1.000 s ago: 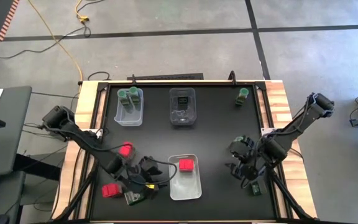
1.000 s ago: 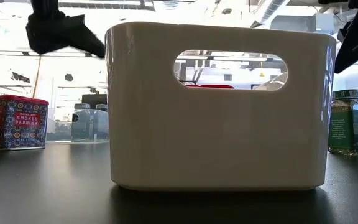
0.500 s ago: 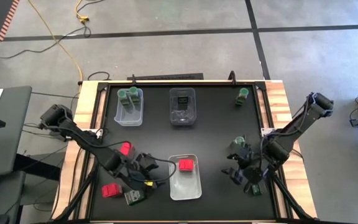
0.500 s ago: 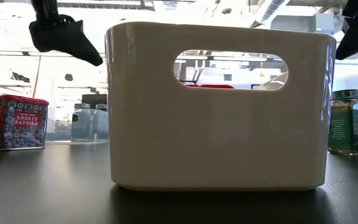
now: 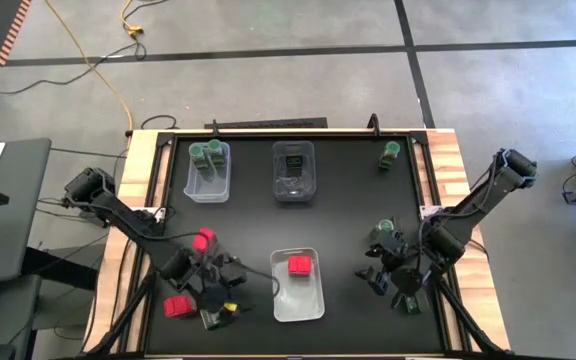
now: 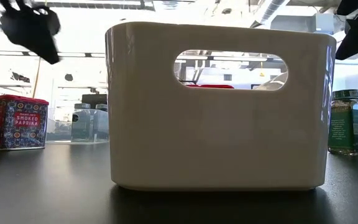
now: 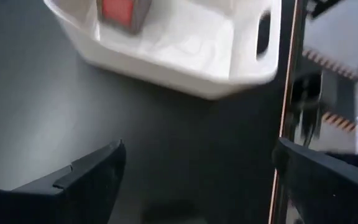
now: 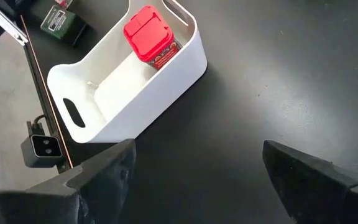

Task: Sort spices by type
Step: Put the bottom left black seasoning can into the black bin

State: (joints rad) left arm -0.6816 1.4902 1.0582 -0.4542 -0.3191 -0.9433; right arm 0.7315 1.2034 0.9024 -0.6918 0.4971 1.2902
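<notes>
A red packet (image 5: 299, 265) sits in the white near bin (image 5: 298, 300), which also shows in the right wrist view (image 8: 149, 31). Two more red packets (image 5: 203, 239) (image 5: 178, 306) and a dark box (image 5: 213, 319) rest on the black table near my left gripper (image 5: 218, 282). That gripper is open and hangs above the table, left of the bin. My right gripper (image 5: 386, 268) is open above the table, right of the bin, with a green-lidded jar (image 5: 408, 303) just beyond it. Another jar (image 5: 389, 153) stands at the far right.
A clear bin (image 5: 208, 172) at the far left holds two green-lidded jars. A clear middle bin (image 5: 293, 175) holds a dark box. In the low view the white bin (image 6: 219, 106) fills the middle, with a red packet (image 6: 17, 121) to one side and a jar (image 6: 345, 121) to the other.
My left gripper has drawn away from the white bin toward the table's left edge, rolling its wrist as it went. My right gripper has rolled a little and risen slightly, staying over the same spot. No spice has moved.
</notes>
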